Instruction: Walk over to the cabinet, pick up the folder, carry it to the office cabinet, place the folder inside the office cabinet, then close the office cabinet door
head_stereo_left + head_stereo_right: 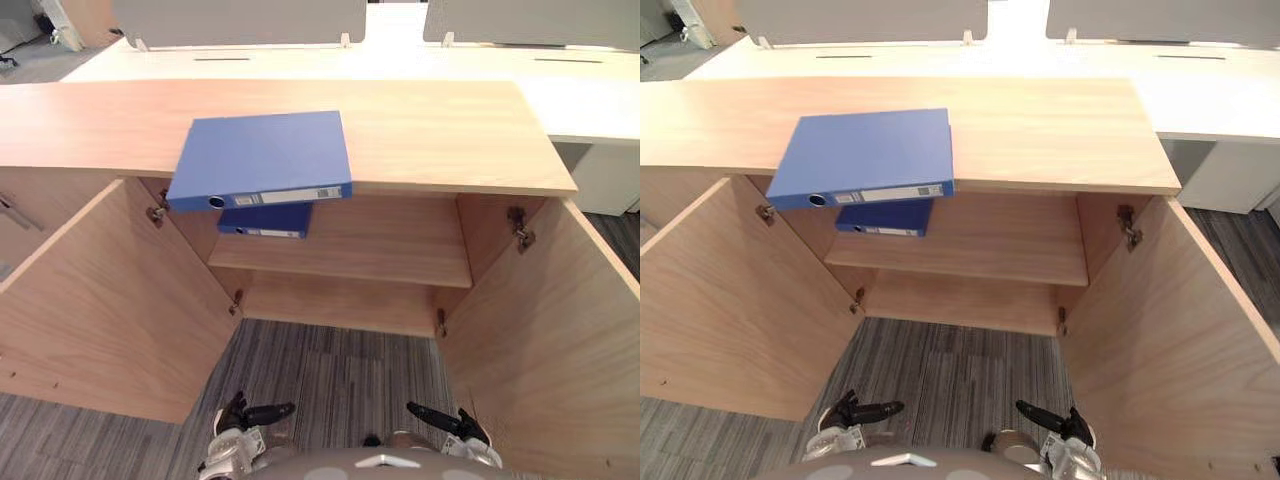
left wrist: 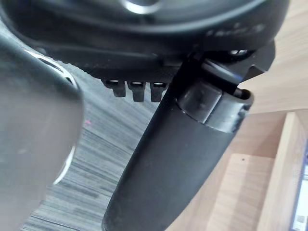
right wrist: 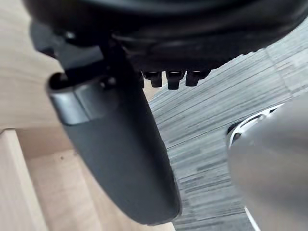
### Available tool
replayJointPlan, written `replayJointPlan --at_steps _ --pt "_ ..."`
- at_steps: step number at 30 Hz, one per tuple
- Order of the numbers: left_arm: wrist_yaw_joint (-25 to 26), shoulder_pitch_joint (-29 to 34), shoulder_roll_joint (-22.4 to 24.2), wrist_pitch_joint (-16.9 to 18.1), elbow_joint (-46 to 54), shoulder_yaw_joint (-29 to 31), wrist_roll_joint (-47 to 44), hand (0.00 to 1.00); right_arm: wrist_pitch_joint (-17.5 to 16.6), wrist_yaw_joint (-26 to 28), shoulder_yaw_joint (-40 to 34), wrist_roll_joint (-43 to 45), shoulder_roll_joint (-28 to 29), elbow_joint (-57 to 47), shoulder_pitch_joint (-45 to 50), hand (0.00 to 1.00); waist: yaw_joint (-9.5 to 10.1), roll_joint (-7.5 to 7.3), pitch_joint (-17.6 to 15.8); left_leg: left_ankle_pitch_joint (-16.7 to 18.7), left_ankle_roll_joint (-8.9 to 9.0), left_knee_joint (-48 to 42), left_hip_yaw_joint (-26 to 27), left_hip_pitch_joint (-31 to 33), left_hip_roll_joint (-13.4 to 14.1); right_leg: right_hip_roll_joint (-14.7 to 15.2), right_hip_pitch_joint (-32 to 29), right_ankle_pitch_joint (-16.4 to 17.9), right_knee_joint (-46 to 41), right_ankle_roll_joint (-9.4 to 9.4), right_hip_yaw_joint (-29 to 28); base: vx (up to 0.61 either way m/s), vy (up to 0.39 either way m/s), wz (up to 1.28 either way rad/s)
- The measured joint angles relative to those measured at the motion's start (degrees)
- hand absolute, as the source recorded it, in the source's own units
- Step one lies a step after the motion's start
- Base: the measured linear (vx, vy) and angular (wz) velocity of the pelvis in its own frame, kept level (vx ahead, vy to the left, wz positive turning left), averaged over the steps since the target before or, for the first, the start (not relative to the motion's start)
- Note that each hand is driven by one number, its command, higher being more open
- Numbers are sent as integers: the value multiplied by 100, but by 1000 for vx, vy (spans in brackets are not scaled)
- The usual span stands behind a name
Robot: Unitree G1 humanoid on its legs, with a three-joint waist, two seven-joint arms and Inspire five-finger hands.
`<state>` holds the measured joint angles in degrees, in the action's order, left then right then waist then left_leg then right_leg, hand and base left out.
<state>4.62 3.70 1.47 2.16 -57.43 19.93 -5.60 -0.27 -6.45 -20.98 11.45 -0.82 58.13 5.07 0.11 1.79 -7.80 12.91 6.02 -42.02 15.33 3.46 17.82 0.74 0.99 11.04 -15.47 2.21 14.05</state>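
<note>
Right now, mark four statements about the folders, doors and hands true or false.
A blue folder lies on the cabinet top, overhanging its front edge. True.
Both cabinet doors are shut. False: the left door and right door stand open.
A second blue folder lies on the inner shelf. True.
The left hand holds a folder. False: it and the right hand hang low, empty.
</note>
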Motion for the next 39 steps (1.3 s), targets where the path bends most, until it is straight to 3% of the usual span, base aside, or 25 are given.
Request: replayJointPlan --at_steps 2,3,4,5,6,9,14,19,26,30,39 --pt "4 -13 -10 4 -2 -2 2 100 20 -14 -31 9 14 -1 2 100 18 -6 5 25 -51 660 157 180 -74 6 58 -3 100 -46 -71 116 109 -18" --pt "9 -28 -26 1 -19 -3 7 100 26 -22 -32 9 26 1 1 100 27 -38 -1 -11 -50 1443 110 161 -262 52 81 -2 103 -90 -156 154 164 -23" --pt "9 -32 -34 -1 -27 -9 16 100 27 -24 -35 8 34 1 3 100 25 -50 4 -125 -66 1807 81 126 -364 78 86 3 97 -129 -172 167 182 -18" --pt "10 -38 -20 -3 -28 -30 20 100 27 -28 -52 9 31 -5 14 100 21 -27 23 -531 -116 2314 -5 64 -516 85 92 17 89 -217 -191 194 184 -4" --pt "4 -31 -111 -9 -39 -51 46 100 56 -38 -87 7 106 18 38 100 51 -169 60 -608 -209 2573 4 -101 -731 207 140 -21 197 -358 -286 188 169 -1" --pt "5 -31 -182 -14 -30 -50 51 100 66 -32 -88 1 217 22 71 100 62 -314 105 -622 -247 2815 103 -254 -947 373 312 -111 510 -494 -358 162 172 -4" --pt "5 -8 -183 -9 -137 -215 48 100 71 -10 -316 -11 258 86 79 100 58 -269 161 -752 -377 3408 143 -725 -1239 526 632 -208 851 -604 -394 55 107 -3" --pt "74 58 -297 42 42 -854 -90 100 43 -38 -307 -9 207 265 18 100 55 -278 173 -1100 -410 3993 14 -913 -1363 502 647 -278 929 -539 -346 -6 8 8" --pt "297 1132 -144 159 2812 -1914 -280 100 -48 -136 -9 8 73 279 28 100 38 -286 166 -1387 -439 4491 -334 -975 -1490 523 574 -351 962 -564 -298 -85 14 14" --pt "429 1475 -188 280 4070 -1872 -266 100 -77 -138 195 15 43 187 73 100 61 -264 170 -1455 -429 4694 -341 -1053 -1553 545 530 -363 973 -587 -382 -59 53 -4" --pt "969 1580 -336 533 6051 -1617 181 100 -113 -130 316 12 44 3 206 100 136 -234 179 -1470 -473 4670 -505 -1081 -1559 530 722 -364 1076 -589 -402 14 -11 8"
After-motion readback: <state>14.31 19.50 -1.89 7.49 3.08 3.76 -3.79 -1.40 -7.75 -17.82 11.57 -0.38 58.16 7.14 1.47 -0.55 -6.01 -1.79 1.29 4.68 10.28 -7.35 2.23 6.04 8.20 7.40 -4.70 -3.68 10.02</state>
